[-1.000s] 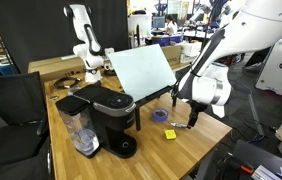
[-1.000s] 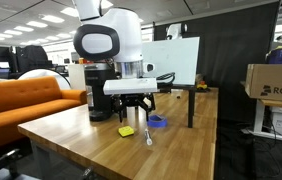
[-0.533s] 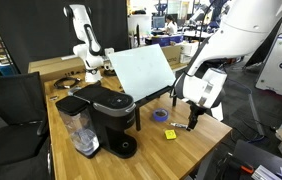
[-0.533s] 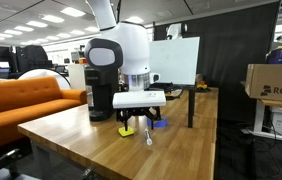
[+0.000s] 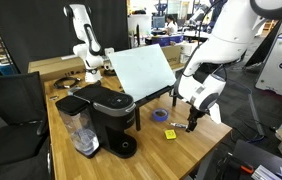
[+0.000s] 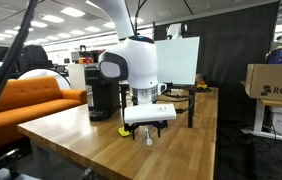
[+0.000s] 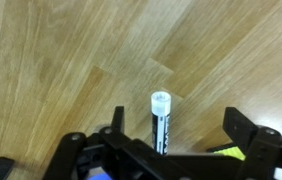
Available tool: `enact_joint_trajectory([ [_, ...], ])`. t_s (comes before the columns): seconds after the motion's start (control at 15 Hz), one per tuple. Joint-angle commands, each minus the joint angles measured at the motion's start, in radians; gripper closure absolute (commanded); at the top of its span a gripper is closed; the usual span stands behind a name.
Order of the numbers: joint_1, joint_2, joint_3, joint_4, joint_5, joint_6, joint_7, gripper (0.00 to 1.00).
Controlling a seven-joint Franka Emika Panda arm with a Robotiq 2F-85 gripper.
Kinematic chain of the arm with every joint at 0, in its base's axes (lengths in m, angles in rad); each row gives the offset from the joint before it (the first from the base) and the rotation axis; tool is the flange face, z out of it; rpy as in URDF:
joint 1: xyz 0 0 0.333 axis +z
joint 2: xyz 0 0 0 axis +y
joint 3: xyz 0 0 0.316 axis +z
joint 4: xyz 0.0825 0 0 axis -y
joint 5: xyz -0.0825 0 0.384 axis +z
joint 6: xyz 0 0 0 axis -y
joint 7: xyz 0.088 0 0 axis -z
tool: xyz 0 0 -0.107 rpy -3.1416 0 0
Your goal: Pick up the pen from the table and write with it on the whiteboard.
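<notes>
The hand [image 7: 174, 114] was spread wide and gripped nothing, its jaws standing on either side of the pen [image 7: 160, 122]. The pen lay flat on the desk [image 7: 61, 60] at the lower centre of the wrist view, its pale tip pointing up the frame. In an exterior view the hand [image 6: 147, 127] sat low over the desk at mid-frame, with the whiteboard [image 6: 178, 60] behind it.
</notes>
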Motion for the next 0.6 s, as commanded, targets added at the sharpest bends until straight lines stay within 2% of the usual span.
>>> enact_joint_trajectory([
  [0.0, -0.031, 0.031, 0.024, 0.050, 0.133, 0.014, -0.165, 0.00],
  [0.53, -0.004, 0.051, -0.003, 0.070, 0.377, -0.012, -0.412, 0.00],
])
